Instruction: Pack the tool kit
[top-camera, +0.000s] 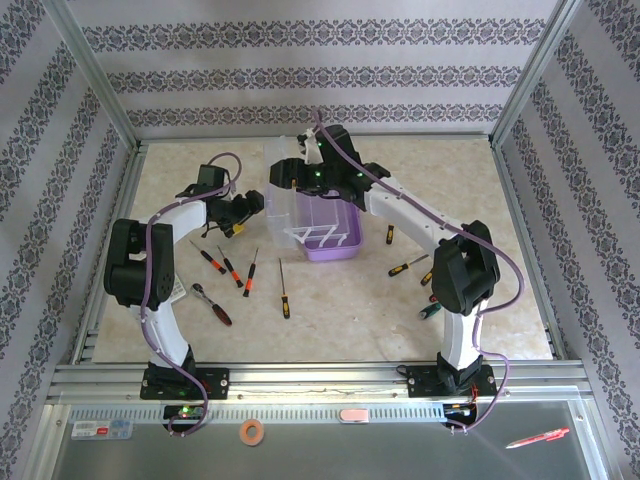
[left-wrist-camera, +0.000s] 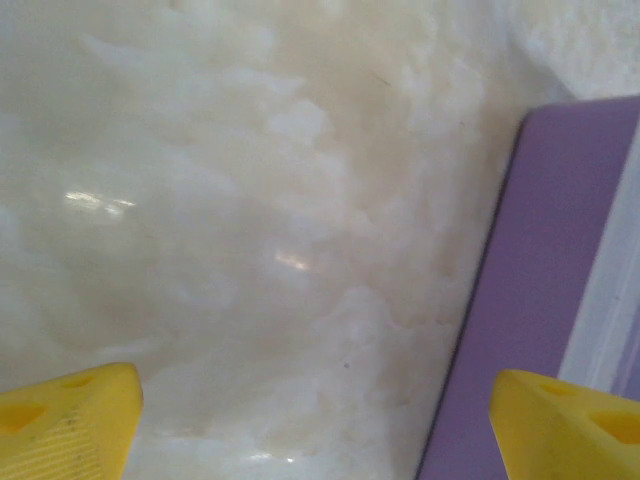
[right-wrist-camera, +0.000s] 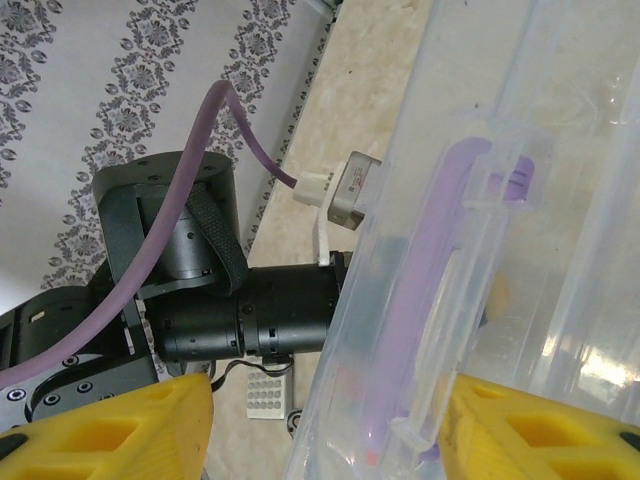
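Note:
The lilac case (top-camera: 335, 243) sits mid-table with its clear lid (top-camera: 284, 205) raised upright. My right gripper (top-camera: 298, 173) is at the lid's top edge. In the right wrist view the lid (right-wrist-camera: 560, 200) and its purple handle (right-wrist-camera: 430, 290) stand between the yellow fingers (right-wrist-camera: 120, 430); the gripper (right-wrist-camera: 330, 430) is open, with a gap beside the left finger. My left gripper (top-camera: 240, 215) hovers low just left of the case. It (left-wrist-camera: 315, 400) is wide open over bare table, the case's purple edge (left-wrist-camera: 560, 270) by its right finger. Screwdrivers (top-camera: 232, 268) and a ratchet wrench (top-camera: 213, 303) lie loose.
More screwdrivers (top-camera: 408, 265) lie right of the case, near the right arm's base. One long screwdriver (top-camera: 284, 290) lies alone in front of the case. A grey calculator (top-camera: 176, 290) sits under the left arm. Metal frame rails edge the table.

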